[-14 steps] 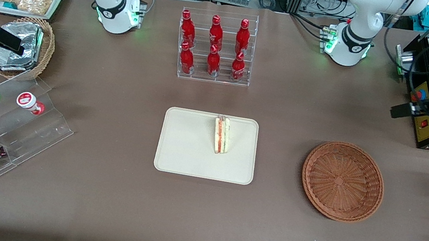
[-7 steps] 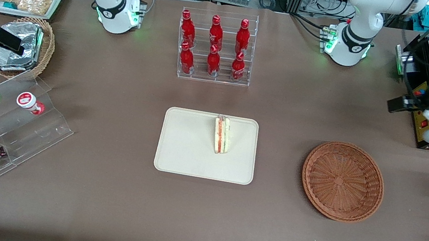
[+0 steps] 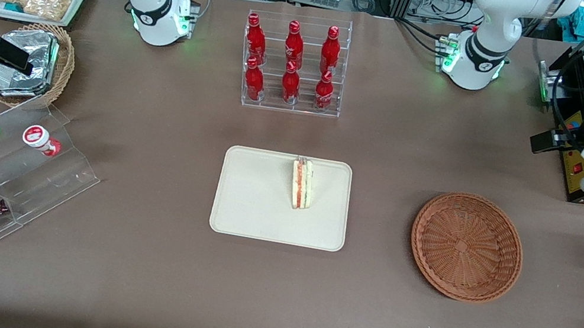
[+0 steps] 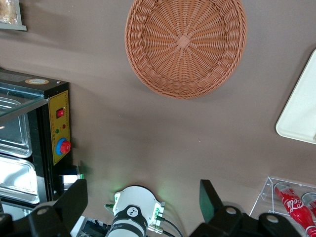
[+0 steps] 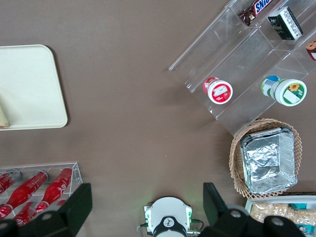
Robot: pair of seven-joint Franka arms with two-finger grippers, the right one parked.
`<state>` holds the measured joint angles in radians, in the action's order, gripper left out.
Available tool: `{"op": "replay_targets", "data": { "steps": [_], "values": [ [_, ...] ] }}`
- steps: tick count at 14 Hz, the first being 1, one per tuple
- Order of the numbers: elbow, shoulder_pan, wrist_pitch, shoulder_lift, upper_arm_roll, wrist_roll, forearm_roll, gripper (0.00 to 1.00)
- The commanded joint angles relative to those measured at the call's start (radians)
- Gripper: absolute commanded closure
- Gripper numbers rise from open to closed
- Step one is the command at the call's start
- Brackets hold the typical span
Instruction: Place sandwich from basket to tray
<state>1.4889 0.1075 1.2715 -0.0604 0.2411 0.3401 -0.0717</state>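
Tool [image 4: 140, 197] slightly shifted, spread wide

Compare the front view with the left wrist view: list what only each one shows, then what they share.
Only the front view shows the sandwich lying on the tray and the foil packages in the smaller basket. Only the left wrist view shows the gripper up close, open and holding nothing, high above the table near the oven. Both show the empty basket, the tray's edge and the red bottles.
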Motion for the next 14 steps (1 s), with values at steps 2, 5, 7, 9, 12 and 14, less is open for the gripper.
{"op": "replay_targets", "data": {
  "steps": [2,5,7,9,12,14],
  "values": [
    [0.024,0.024,0.016,0.042,0.02,-0.009,0.029,0.0],
    [0.018,0.024,0.015,0.039,0.018,-0.004,0.027,0.0],
    [-0.016,0.026,0.011,0.028,0.018,-0.004,0.027,0.0],
    [-0.021,0.023,0.014,0.01,0.018,0.0,0.024,0.0],
    [-0.039,0.02,0.016,-0.004,0.02,0.004,0.027,0.0],
    [-0.039,0.018,0.014,0.001,0.02,0.002,0.032,0.0]
  ]
}}
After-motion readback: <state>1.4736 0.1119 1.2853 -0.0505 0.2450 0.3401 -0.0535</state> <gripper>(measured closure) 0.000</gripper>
